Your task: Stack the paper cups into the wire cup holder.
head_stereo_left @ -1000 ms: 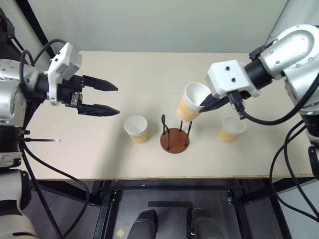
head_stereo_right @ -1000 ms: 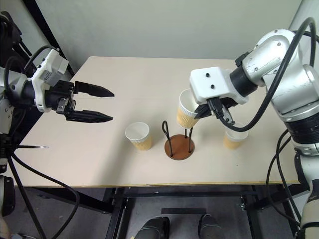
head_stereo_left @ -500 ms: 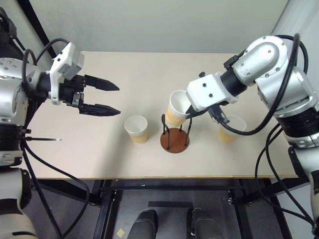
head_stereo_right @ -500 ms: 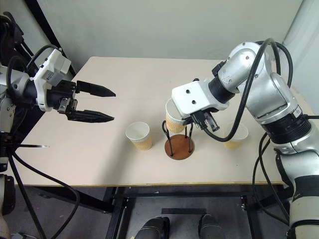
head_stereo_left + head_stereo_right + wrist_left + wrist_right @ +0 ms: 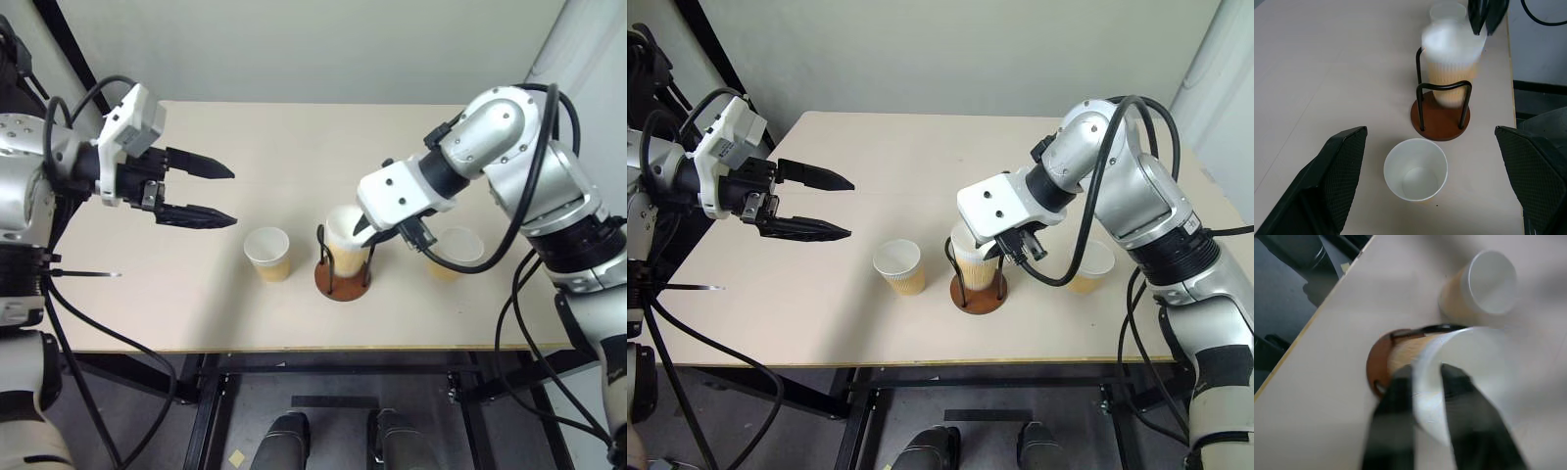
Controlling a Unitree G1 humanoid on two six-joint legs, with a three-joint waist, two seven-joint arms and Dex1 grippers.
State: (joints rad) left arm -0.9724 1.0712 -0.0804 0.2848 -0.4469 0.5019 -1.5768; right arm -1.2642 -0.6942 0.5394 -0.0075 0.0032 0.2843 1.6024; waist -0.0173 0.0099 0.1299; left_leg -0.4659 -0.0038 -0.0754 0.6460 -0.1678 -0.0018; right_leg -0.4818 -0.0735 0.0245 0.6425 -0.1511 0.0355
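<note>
A tan paper cup [image 5: 348, 243] with a white inside and rolled rim is sitting between the two black wire loops of the wire cup holder [image 5: 343, 276], above its reddish-brown disc base. The right gripper [image 5: 364, 231] is straddling that cup's rim, one finger inside and one outside; whether it is clamping, I cannot tell. Two matching cups [image 5: 267, 254] [image 5: 453, 251] are standing upright on the table [image 5: 196, 294], one on each side of the holder. The left gripper [image 5: 220, 194] is hovering spread wide and empty.

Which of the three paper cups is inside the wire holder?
The middle cup, between the wire loops of the holder; the other two stand on the table.
</note>
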